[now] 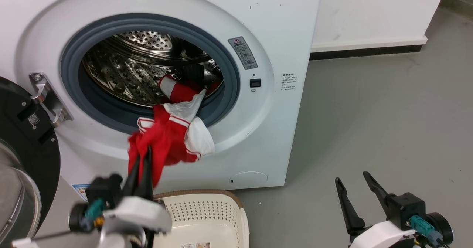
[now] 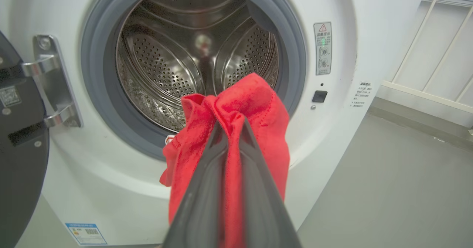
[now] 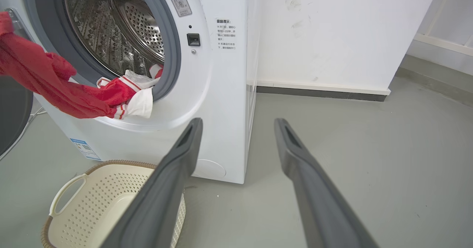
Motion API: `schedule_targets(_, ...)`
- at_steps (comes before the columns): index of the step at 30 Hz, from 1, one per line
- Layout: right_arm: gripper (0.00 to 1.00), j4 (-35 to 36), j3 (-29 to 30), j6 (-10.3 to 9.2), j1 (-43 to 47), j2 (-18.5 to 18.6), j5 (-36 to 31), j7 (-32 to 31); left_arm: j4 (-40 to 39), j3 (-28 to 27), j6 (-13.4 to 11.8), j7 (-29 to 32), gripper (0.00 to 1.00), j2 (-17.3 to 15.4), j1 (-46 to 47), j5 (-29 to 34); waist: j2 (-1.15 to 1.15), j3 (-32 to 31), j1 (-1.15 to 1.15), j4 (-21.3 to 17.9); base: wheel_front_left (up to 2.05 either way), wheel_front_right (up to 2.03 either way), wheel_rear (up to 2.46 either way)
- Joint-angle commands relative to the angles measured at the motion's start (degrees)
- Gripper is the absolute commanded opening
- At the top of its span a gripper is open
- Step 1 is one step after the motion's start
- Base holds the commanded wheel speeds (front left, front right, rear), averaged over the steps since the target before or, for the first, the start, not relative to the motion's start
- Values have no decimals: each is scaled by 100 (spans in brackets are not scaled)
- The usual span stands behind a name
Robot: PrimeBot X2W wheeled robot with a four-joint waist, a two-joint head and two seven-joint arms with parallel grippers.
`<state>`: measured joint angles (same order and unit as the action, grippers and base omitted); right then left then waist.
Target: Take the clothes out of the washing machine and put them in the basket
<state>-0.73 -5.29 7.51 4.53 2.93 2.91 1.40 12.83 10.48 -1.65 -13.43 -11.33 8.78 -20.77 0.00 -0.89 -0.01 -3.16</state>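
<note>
The white washing machine (image 1: 281, 26) stands with its door swung open to the left. Red clothes (image 1: 166, 137) with white trim hang out over the grey port rim, part still lying inside the steel drum (image 1: 125, 74). My left gripper (image 1: 144, 153) is shut on the red fabric just below the port, and the cloth bunches around its fingertips (image 2: 221, 129). The cream basket (image 1: 236, 211) sits on the floor directly under the garment, with nothing visible inside it. My right gripper (image 1: 351, 177) is open over the floor to the right of the machine, holding nothing.
The black-framed glass door (image 1: 22, 159) juts out at the left, close to my left arm. A steel hinge (image 1: 48, 96) sits on the port's left side. Grey floor (image 1: 388, 122) spreads to the right, bounded by a white wall with a dark skirting (image 1: 366, 52).
</note>
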Motion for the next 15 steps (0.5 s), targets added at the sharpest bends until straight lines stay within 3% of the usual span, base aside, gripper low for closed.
schedule_targets(1, 100, 24, -12, -4, 59, -11, -55, -13, -102, 5, -51, 36, 0, 51, -190, -36, 0, 7, 1, 1, 0, 0, 0)
schedule_targets(8, 100, 148, -53, -4, 111, -11, -42, -64, -536, 246, -244, 407, 0, 236, -1436, -208, 0, 150, 1, 9, 0, 0, 0)
schedule_targets(15, 100, 200, -130, -4, -118, -11, -14, -61, -228, 380, -259, 568, 0, 364, -2006, -374, 0, 526, 1, -31, 0, 0, 0)
